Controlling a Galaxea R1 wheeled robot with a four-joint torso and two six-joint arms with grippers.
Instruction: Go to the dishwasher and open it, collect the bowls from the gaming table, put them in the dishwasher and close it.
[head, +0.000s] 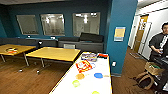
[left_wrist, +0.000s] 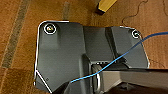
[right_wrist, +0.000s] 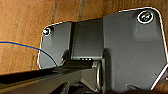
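1. The gaming table (head: 102, 86), glossy white with a yellow edge band, runs from the lower edge of the head view up toward a teal pillar (head: 121, 35); its near end is cut off by the frame
2. On its top lie small round bowls: an orange bowl (head: 80, 76), a blue bowl (head: 98, 75) beside it, a lime green bowl (head: 76, 83) nearer the camera, and a yellow-green bowl (head: 95, 92) cut off by the lower edge
3. Past the bowls sit an orange-and-white packet (head: 83, 66) and, at the far end, a flat box (head: 89, 57) with a blurred print; what either is cannot be read
4. Left of the white table stand two wooden-topped tables (head: 53, 53); the farther one carries something small and blurred
5. A person (head: 161, 40) stands at the right edge, partly cut off, above a cardboard box (head: 152, 68) and a bag (head: 144, 79) on the floor
6. In the left wrist view the robot's dark plate hangs over brown wooden floor (left_wrist: 20, 37), a blue cable (left_wrist: 130, 50) crosses it, and a yellow table leg (left_wrist: 105, 6) pokes in, cut off
7. In the right wrist view the same kind of plate hangs above wooden floor
8. Whether either claw is released or clenched cannot be told; the fingers are not distinguishable in either wrist view
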